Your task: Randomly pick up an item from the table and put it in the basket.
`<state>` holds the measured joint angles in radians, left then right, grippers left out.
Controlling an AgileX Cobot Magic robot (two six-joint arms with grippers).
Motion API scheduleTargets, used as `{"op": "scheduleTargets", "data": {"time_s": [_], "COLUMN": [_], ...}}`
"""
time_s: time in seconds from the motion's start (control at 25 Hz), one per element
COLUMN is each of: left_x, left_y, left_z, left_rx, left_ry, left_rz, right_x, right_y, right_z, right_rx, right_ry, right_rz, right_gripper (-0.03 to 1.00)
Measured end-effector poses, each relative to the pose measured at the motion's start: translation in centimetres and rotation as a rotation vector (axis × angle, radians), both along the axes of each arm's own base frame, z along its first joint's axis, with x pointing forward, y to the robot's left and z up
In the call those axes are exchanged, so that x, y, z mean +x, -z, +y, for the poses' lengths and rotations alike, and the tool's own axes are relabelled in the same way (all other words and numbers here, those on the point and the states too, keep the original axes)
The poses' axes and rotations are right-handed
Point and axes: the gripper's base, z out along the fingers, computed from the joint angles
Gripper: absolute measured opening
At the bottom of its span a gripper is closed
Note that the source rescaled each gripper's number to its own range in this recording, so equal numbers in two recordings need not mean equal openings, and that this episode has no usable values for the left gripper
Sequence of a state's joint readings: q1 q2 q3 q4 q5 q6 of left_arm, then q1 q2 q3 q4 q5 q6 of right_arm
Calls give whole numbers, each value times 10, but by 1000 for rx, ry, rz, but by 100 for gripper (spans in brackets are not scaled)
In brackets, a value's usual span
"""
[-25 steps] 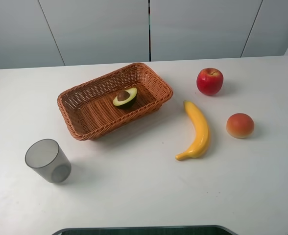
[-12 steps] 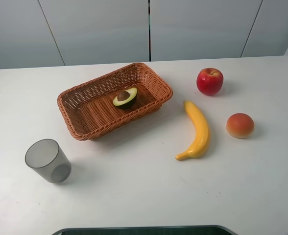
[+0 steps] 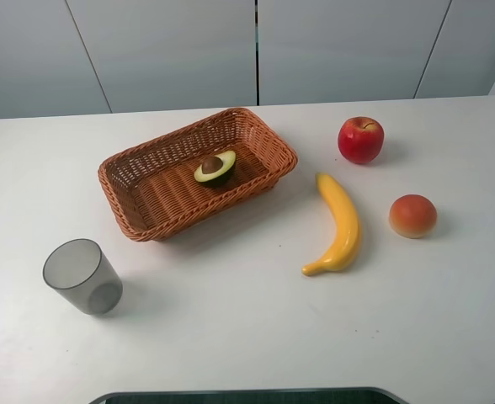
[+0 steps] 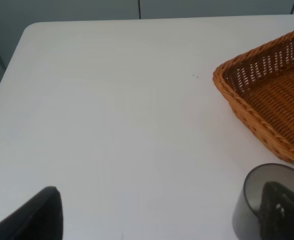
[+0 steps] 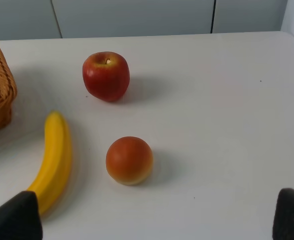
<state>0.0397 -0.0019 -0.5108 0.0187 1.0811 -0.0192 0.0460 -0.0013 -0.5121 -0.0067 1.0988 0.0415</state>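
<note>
The halved avocado (image 3: 215,167) lies cut side up inside the orange-brown wicker basket (image 3: 138,202), near its right end, on the white table (image 3: 247,320). A corner of the basket shows in the left wrist view (image 4: 267,95); the avocado is hidden there. Neither arm shows in the exterior high view. My left gripper (image 4: 159,220) is open and empty, its fingers (image 4: 37,215) wide apart above bare table near the cup. My right gripper (image 5: 152,220) is open and empty, held back from the peach (image 5: 129,160).
A translucent grey cup (image 3: 82,276) stands front left, also in the left wrist view (image 4: 257,205). A yellow banana (image 3: 340,223), a red apple (image 3: 360,140) and an orange-red peach (image 3: 412,215) lie right of the basket. A dark edge (image 3: 247,396) runs along the table's front.
</note>
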Motion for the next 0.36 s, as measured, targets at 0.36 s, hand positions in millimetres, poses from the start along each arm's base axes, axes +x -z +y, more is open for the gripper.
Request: {"op": "scheduleTargets", "data": {"time_s": [0.36], "left_x": [0], "left_y": [0], "left_z": [0], "left_rx": [0], "left_ry": [0], "left_rz": [0], "right_x": [0], "right_y": [0], "right_z": [0], "right_rx": [0], "right_ry": [0], "right_rz": [0], "right_gripper": [100]}}
